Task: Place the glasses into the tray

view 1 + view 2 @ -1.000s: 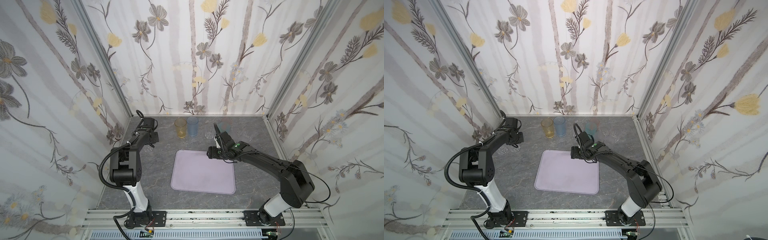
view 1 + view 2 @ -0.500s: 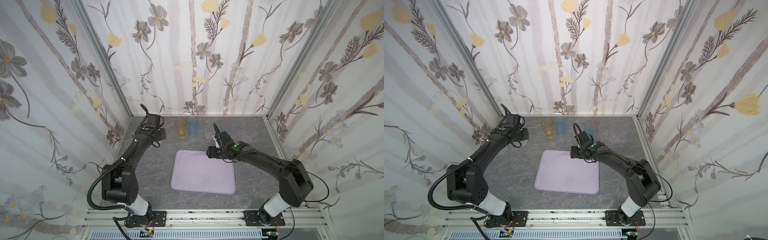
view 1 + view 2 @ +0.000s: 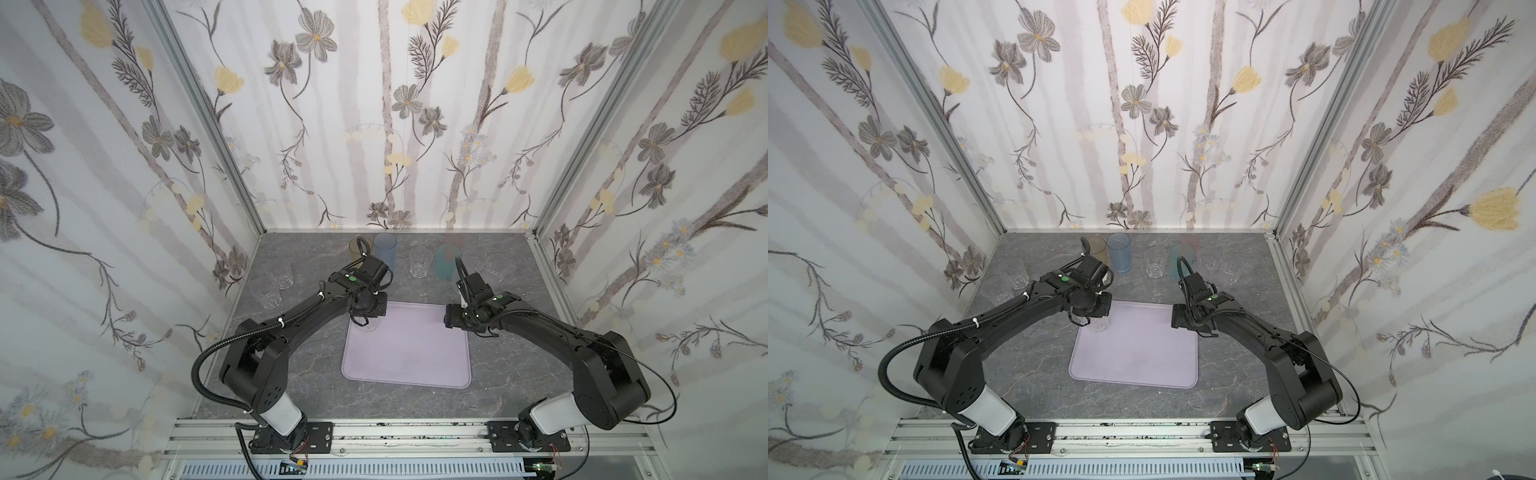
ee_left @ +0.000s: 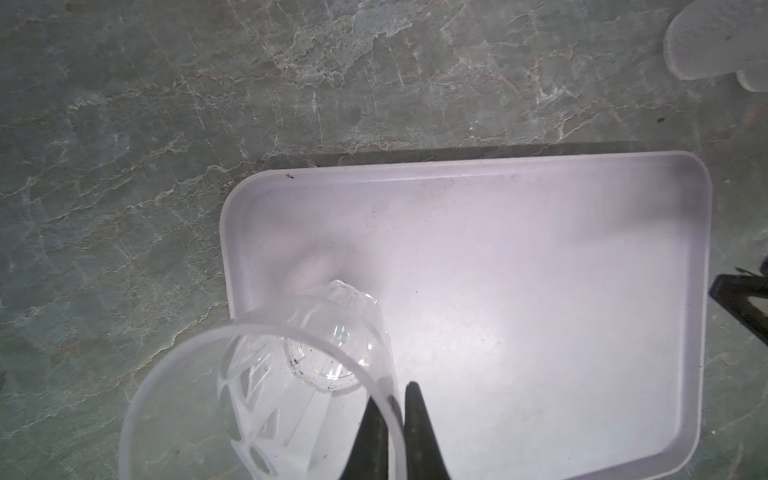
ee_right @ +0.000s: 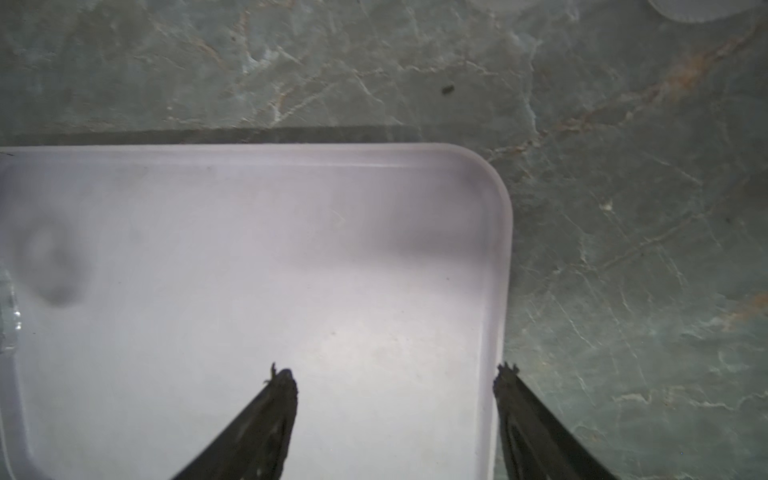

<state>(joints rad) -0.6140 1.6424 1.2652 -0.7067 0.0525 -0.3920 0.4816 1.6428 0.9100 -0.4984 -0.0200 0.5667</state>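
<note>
- a grey, marble-veined tabletop point(image 3: 307, 395) is enclosed on three sides by walls point(image 3: 374, 104) papered with grey and yellow flowers; an aluminium rail point(image 3: 395, 432) is seen along the front.
- the lilac tray point(image 3: 407, 365) is laid flat near the middle of the tabletop.
- a short patterned glass point(image 4: 299, 374) is pinched by its rim in the closed left gripper point(image 4: 392, 409), over the tray's far left corner (whether its base touches cannot be told).
- the right gripper point(image 5: 395, 374) is held open and empty above the tray's far right edge.
- other glasses are stood behind the tray: an amber glass point(image 3: 356, 245), a blue glass point(image 3: 385, 249) and a teal glass point(image 3: 446, 259).
</note>
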